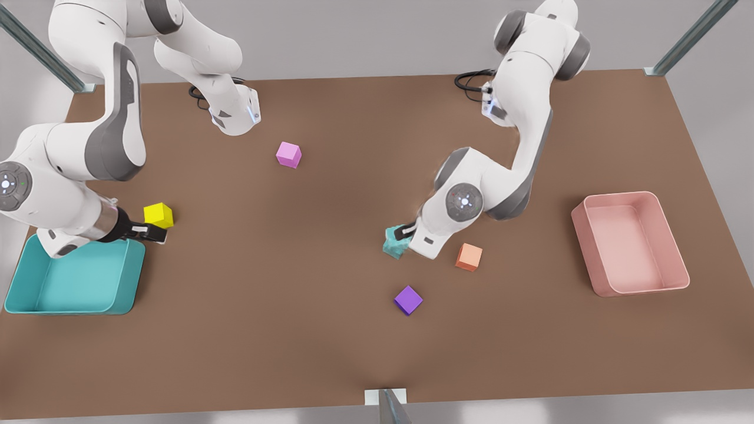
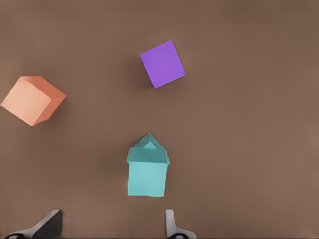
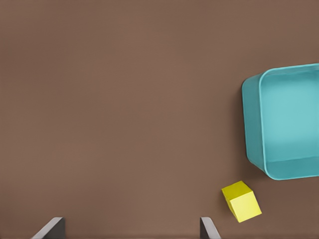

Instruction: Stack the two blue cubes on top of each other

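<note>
Left pincer [image 2: 112, 226] open above stacked blue cubes [image 2: 147, 172], upper cube twisted, right pincer [image 3: 132, 229] open, waiting.

1. Table [image 1: 330, 353]: matt brown surface, uniform, no grain visible.
2. Two blue cubes [image 2: 147, 169]: matt teal, smooth faces.
3. Purple cube [image 2: 162, 64], orange cube [image 2: 33, 100], yellow cube [image 3: 241, 200], pink cube [image 1: 288, 155]: same matt, smooth finish.
4. Teal bin [image 3: 289, 124] and pink bin [image 1: 630, 242]: smooth, plastic-looking, faint sheen on rims.
5. Arm shells [image 1: 524, 147]: glossy white plastic-looking, grey joint panels.
</note>
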